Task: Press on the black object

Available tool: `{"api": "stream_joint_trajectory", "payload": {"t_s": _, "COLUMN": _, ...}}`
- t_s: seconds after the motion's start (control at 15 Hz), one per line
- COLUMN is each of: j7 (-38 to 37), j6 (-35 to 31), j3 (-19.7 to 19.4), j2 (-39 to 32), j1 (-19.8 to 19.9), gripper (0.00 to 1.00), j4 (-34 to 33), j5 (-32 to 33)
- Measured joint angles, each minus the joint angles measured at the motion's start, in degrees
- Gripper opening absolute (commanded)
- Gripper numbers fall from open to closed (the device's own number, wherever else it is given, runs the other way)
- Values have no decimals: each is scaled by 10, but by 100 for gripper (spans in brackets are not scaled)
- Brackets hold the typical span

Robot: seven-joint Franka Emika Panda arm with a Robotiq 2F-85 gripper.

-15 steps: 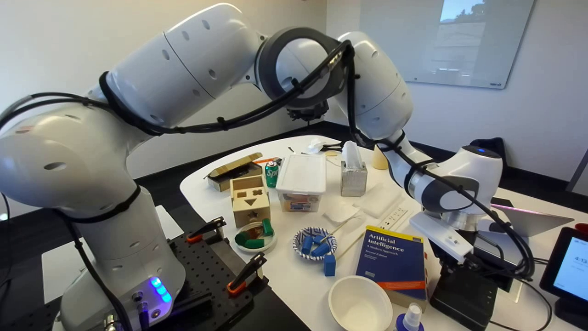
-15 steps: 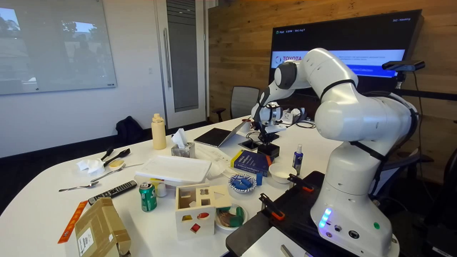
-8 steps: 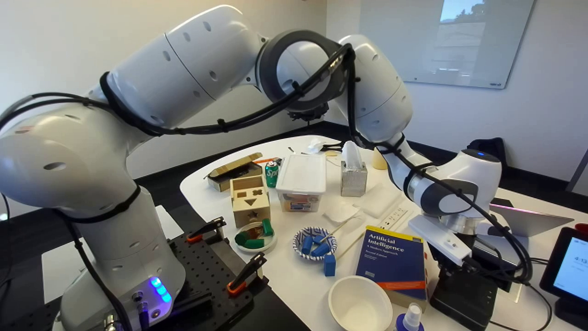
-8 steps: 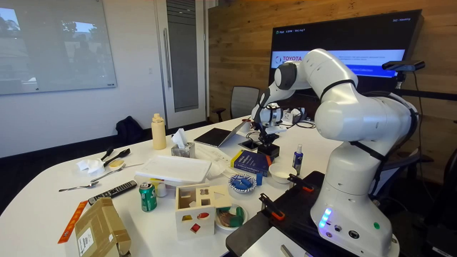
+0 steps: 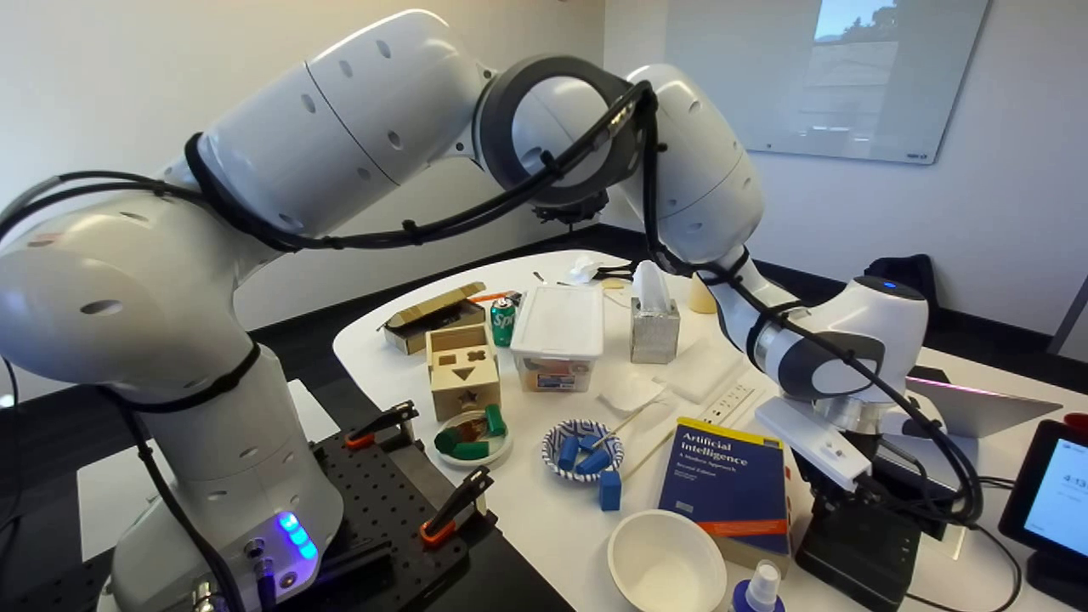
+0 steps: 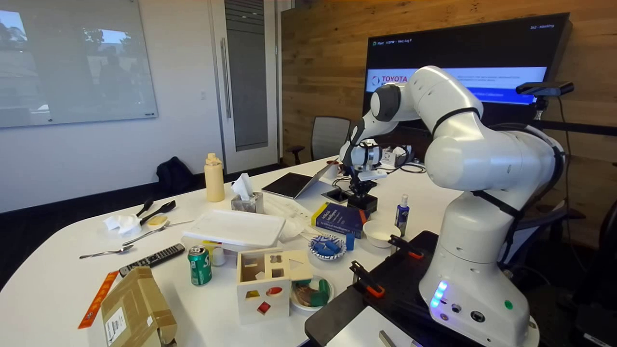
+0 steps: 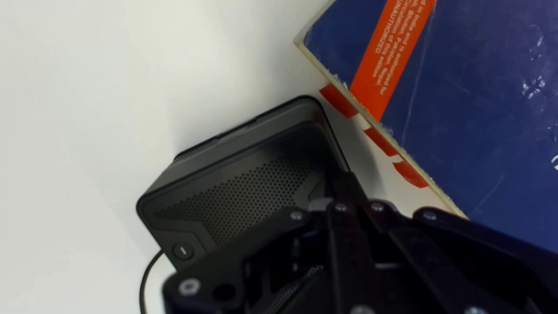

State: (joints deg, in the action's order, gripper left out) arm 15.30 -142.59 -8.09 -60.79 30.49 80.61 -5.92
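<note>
The black object (image 7: 244,192) is a boxy block with a dotted, perforated top and a round button at one corner. It sits on the white table in both exterior views (image 5: 858,557) (image 6: 362,203). My gripper (image 7: 346,185) is shut and points down over the block, with its fingertips together near the block's edge on the book side. In an exterior view the gripper (image 6: 359,188) is right above the block's top. I cannot tell for certain whether the fingertips touch it. Nothing shows between the fingers. The gripper hides part of the block's top.
The dark blue book (image 7: 471,113) lies close beside the block. A white bowl (image 5: 666,561) and a spray bottle (image 6: 401,215) stand near it. A black-framed screen (image 5: 1058,484) and a laptop (image 6: 294,184) are nearby. A thin black cable (image 7: 143,283) runs beside the block.
The arm and gripper came down slightly towards the black object between the oldest frames and the half-second-old ones. Since then nothing has visibly moved.
</note>
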Motion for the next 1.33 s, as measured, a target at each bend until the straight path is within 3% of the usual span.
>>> {"api": "stream_joint_trajectory", "payload": {"t_s": 0.47, "j7": -1, "j6": -11, "j3": 0, "j2": 21, "j1": -3, "gripper": 0, "j4": 9, "j5": -2}}
{"api": "stream_joint_trajectory", "payload": {"t_s": 0.53, "j7": -1, "j6": -12, "j3": 0, "j2": 33, "j1": -5, "gripper": 26, "j4": 17, "j5": -2}}
{"api": "stream_joint_trajectory", "payload": {"t_s": 0.6, "j7": -2, "j6": -12, "j3": 0, "j2": 46, "j1": -8, "gripper": 27, "j4": 28, "j5": -2}}
{"api": "stream_joint_trajectory", "payload": {"t_s": 0.73, "j7": -19, "j6": -12, "j3": 0, "j2": 75, "j1": -14, "gripper": 40, "j4": 55, "j5": -2}}
{"api": "stream_joint_trajectory", "payload": {"t_s": 1.27, "j7": -67, "j6": -17, "j3": -4, "j2": 206, "j1": -45, "gripper": 99, "j4": 197, "j5": -2}}
{"api": "stream_joint_trajectory", "payload": {"t_s": 1.33, "j7": -71, "j6": -19, "j3": -7, "j2": 221, "j1": -51, "gripper": 100, "j4": 213, "j5": -2}}
